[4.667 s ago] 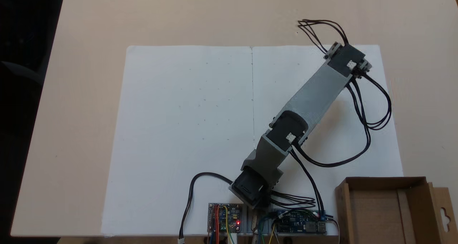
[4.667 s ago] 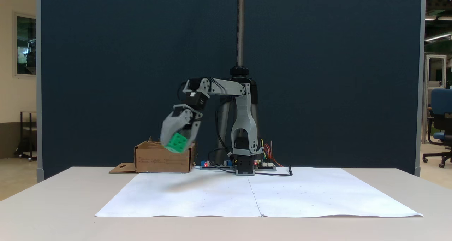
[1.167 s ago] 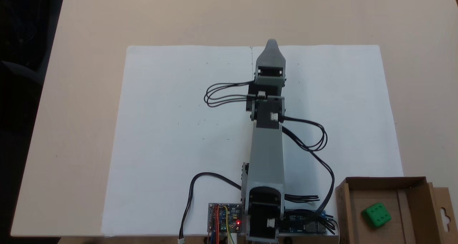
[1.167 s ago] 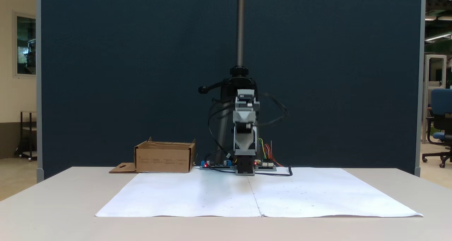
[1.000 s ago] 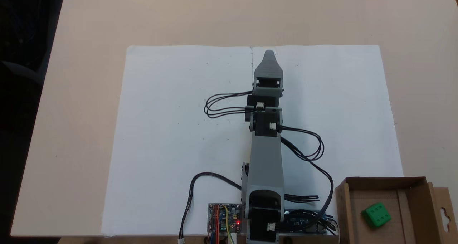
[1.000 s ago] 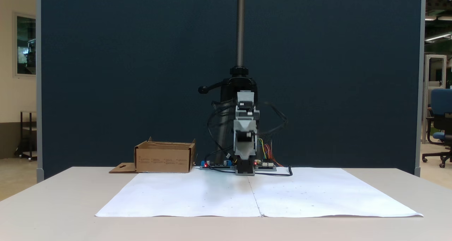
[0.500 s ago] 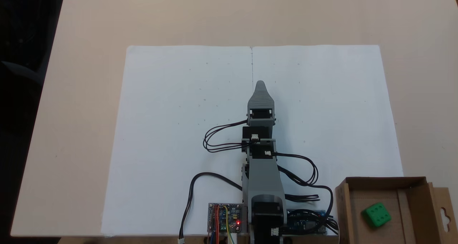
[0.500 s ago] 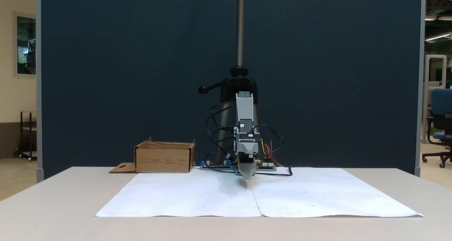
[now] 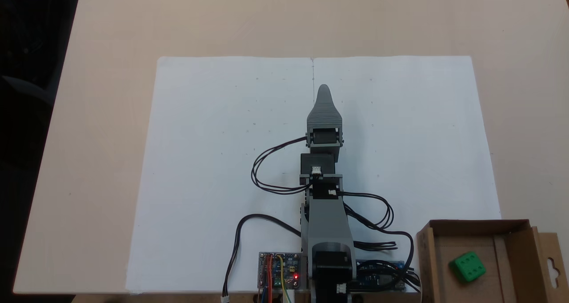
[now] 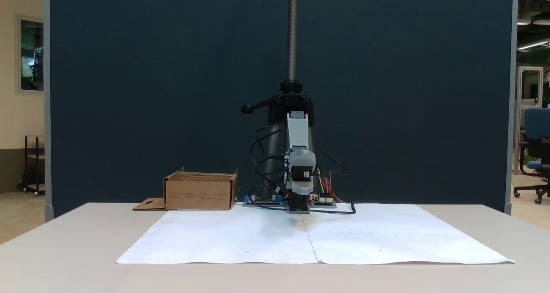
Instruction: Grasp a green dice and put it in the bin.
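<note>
End effector (image 9: pixel 323 89) pointed across the white paper — its opening unreadable — while the green dice (image 9: pixel 467 266) — seemingly light, stiff, best pinched across flat faces — lay inside the bin (image 9: pixel 426 249).

From above I see the green dice (image 9: pixel 467 266) lying inside the bin (image 9: pixel 430 249) at the counter's (image 9: pixel 111 116) near right corner, while my tool (image 9: pixel 323 89) points across the white paper (image 9: pixel 213 138), well apart.
</note>
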